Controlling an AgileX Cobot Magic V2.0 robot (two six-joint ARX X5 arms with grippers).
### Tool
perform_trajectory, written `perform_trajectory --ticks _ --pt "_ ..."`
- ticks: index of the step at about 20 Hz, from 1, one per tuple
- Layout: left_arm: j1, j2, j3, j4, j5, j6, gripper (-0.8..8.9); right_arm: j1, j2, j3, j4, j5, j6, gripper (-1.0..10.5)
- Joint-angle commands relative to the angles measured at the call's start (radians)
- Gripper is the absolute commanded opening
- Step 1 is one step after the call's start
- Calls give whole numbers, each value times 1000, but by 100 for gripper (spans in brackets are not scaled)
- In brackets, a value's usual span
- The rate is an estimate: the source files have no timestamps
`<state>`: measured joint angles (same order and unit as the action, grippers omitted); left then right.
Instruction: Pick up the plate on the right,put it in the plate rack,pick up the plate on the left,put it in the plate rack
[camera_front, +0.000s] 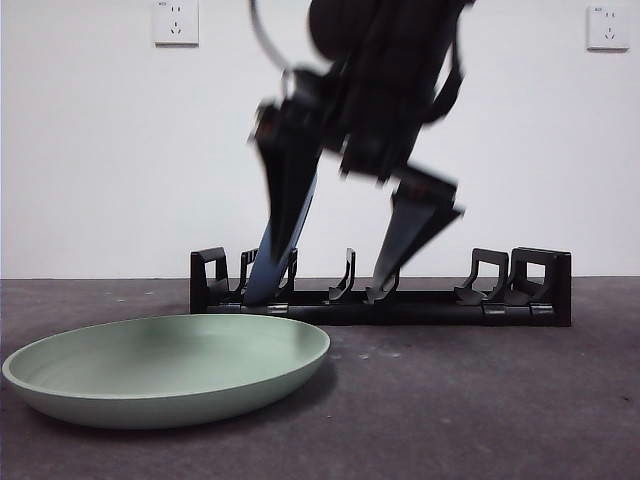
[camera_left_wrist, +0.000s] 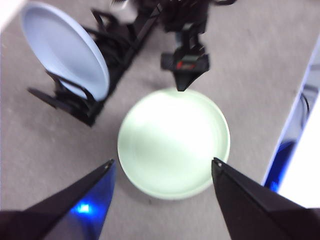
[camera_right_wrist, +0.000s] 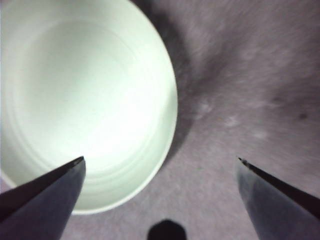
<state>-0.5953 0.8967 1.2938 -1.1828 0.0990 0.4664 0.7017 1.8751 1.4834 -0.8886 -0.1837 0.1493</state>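
A pale blue plate (camera_front: 262, 275) (camera_left_wrist: 65, 45) stands on edge in a slot near one end of the black plate rack (camera_front: 400, 308) (camera_left_wrist: 75, 102). A light green plate (camera_front: 170, 365) (camera_left_wrist: 172, 142) (camera_right_wrist: 85, 100) lies flat on the table in front of the rack. My right gripper (camera_front: 330, 265) (camera_right_wrist: 160, 158) hangs open and empty in front of the rack, beside the blue plate and near the green plate's rim. It also shows in the left wrist view as a black gripper (camera_left_wrist: 183, 75). My left gripper (camera_left_wrist: 162, 160) is open high above the green plate, holding nothing.
A white wall with two sockets (camera_front: 175, 22) (camera_front: 608, 27) rises behind the rack. The table's edge (camera_left_wrist: 292, 130) runs past the green plate in the left wrist view, with something blue below it.
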Motion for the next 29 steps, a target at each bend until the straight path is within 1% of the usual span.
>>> perform_trajectory --ticks 1,5,9,11,13,16,17,18,27,29 --pt "-2 6 -10 -16 -2 36 325 15 54 -10 16 11 32 500" --pt "-2 17 -9 -29 -3 44 330 27 110 -10 32 53 43 491" --pt "-2 31 -9 -33 -11 43 442 31 143 -10 40 55 51 382" --pt "-2 36 -10 -32 -14 43 445 31 146 -10 48 55 57 350" --pt "-2 43 -10 -32 -15 43 445 32 146 -10 59 54 61 263" --pt "-2 53 -10 -32 -14 43 445 32 146 -10 68 54 60 71" --pt "-2 55 -10 -32 -14 43 445 32 146 -10 71 54 60 24" --pt "-2 55 -10 -32 -14 43 445 32 146 -10 73 54 60 4" --pt "-24 58 -9 -32 -14 45 445 31 144 -8 89 53 61 -9" --pt "-43 59 -9 -33 -14 65 445 29 140 0 71 53 60 -9"
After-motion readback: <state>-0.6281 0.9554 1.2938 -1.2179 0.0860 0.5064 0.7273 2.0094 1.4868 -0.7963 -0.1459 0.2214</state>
